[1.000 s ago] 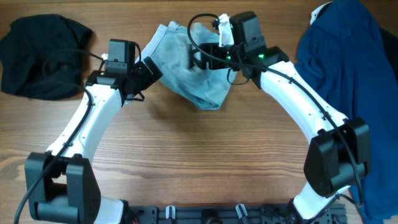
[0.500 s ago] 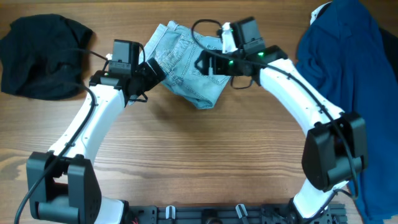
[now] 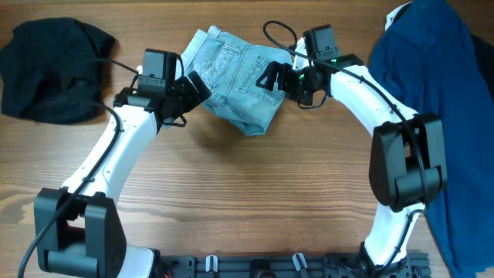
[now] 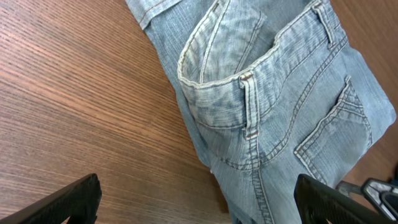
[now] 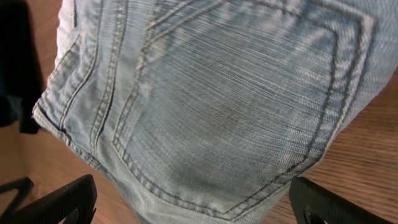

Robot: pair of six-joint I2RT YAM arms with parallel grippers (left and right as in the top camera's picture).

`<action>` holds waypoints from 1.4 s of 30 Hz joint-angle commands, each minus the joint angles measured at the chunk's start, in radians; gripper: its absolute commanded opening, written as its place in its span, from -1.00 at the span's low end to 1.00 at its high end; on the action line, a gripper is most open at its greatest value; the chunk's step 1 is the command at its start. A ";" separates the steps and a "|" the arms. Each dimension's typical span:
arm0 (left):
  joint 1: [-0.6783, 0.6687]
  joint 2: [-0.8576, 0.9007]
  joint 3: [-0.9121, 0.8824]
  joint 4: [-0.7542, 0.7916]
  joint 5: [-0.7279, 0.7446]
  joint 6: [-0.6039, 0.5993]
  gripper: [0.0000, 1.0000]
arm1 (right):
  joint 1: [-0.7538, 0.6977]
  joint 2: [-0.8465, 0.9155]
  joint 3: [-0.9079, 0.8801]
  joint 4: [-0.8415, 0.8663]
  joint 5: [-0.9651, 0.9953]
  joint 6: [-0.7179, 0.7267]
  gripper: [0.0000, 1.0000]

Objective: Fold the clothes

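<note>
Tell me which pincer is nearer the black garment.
Left. The left pincer is at the denim shorts' edge facing the black garment; the right pincer is over their far side.

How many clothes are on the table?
3. The pale-blue denim shorts lie top middle, the black garment top left, and the dark-blue garment along the right edge, partly cut off. Others could lie out of view.

The pale-blue denim shorts point(image 3: 231, 77) lie in a rough folded bundle at the far middle of the tabletop point(image 3: 247, 185), with a stitched back pocket facing up and the waistband and a belt loop showing at one edge. A black garment point(image 3: 50, 69) lies crumpled at the far left. A larger dark-blue garment point(image 3: 432, 85) is spread along the right side.
</note>
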 commanded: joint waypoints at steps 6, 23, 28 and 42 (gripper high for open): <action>-0.010 -0.020 -0.002 0.035 0.053 0.017 1.00 | -0.111 0.071 0.001 -0.054 -0.069 0.008 0.99; -0.336 0.158 -0.002 0.166 0.041 0.017 0.99 | -0.295 -0.174 0.176 -0.359 -0.238 -0.383 1.00; -0.322 0.161 -0.002 0.151 0.041 0.030 0.99 | -0.295 -0.250 0.263 -0.449 -0.143 -0.400 0.99; -0.323 0.162 -0.002 0.201 -0.027 0.042 0.99 | -0.328 -0.294 0.263 -0.543 -0.140 -0.443 0.99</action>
